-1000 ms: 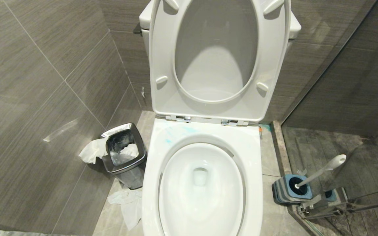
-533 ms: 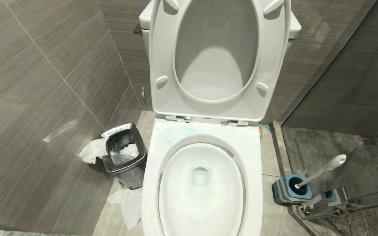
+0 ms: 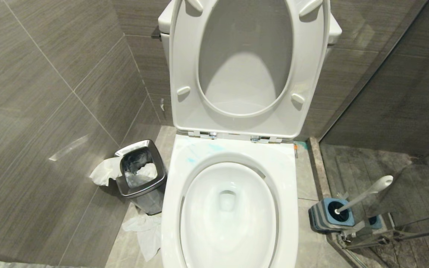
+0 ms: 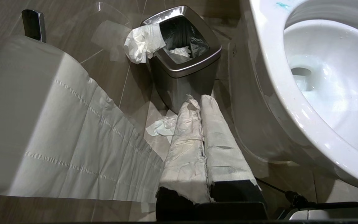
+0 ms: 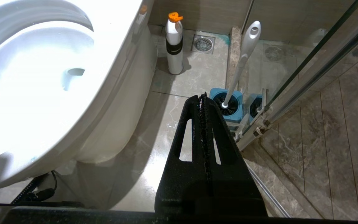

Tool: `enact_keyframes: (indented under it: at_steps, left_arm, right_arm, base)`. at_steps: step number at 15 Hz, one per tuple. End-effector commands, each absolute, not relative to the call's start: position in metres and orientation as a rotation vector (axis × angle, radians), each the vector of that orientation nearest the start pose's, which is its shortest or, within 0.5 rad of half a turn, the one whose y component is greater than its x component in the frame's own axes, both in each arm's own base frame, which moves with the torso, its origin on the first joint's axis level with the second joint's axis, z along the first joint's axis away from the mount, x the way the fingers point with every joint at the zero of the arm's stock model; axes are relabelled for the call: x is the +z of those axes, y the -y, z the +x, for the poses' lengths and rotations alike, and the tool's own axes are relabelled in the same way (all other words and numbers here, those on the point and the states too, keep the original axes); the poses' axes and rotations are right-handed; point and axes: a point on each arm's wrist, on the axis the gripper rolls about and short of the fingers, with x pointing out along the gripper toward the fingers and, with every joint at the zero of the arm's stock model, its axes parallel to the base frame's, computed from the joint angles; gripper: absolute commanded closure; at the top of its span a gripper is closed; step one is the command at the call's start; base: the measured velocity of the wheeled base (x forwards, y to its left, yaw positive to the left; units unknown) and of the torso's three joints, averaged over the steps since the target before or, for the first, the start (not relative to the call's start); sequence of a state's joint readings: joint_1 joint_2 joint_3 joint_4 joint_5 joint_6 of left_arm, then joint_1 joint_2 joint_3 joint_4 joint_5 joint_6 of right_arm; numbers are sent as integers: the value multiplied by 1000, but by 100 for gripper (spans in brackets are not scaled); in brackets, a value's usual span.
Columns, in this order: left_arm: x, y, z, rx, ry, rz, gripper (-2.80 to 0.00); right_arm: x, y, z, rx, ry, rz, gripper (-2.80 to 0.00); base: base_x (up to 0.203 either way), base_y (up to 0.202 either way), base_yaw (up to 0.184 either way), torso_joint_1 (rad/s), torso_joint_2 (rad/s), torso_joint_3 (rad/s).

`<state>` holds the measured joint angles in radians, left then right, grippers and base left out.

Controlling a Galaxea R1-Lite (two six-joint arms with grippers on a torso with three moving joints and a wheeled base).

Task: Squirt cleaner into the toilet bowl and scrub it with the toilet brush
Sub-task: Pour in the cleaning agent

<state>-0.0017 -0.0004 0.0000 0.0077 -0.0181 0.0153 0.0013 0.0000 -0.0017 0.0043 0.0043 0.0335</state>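
Note:
The white toilet bowl [image 3: 207, 227] fills the middle of the head view, with its seat and lid [image 3: 307, 93] raised. Pale blue cleaner smears [image 3: 199, 152] mark the back left of the rim. The toilet brush [image 3: 365, 193] leans in its square blue holder [image 3: 330, 219] on the floor to the right. My left gripper [image 4: 197, 99], wrapped in white paper, is shut and empty, low beside the bowl [image 4: 322, 93]. My right gripper [image 5: 201, 96] is shut and empty, pointing toward the brush [image 5: 242, 59] and apart from it. Neither gripper shows in the head view.
A steel bin [image 3: 140, 173] with tissue stands left of the toilet, and crumpled paper [image 3: 143, 230] lies on the floor. A toilet roll [image 4: 26, 109] hangs near my left gripper. A white bottle with an orange cap [image 5: 174, 46] stands on the floor to the right of the toilet. A glass shower door [image 5: 315, 62] borders the right.

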Motion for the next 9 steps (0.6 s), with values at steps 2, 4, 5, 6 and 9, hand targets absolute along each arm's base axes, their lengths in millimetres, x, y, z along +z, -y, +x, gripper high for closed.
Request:
enact_keyframes:
  at_steps: [2,4,5,6,9]
  left_arm:
    - [74,0,-22,-20,-12,15,0]
    - [74,0,-22,-20,-12,15,0]
    - [74,0,-22,-20,-12,15,0]
    - [74,0,-22,-20,-12,15,0]
    - [74,0,-22,-20,-12,15,0]
  right_arm:
    - [75,0,-23,6,-3,34,0]
    - [75,0,-23,6,-3,34,0]
    - [76,0,-23,6,-4,34,0]
    - [76,0,-23,6,-4,34,0]
    - [75,0,-23,6,-3,34,0]
  base:
    - [0,0,0,0,0,0]
    - [0,0,0,0,0,0]
    - [0,0,0,0,0,0]
    - [0,0,0,0,0,0]
    - [0,0,0,0,0,0]
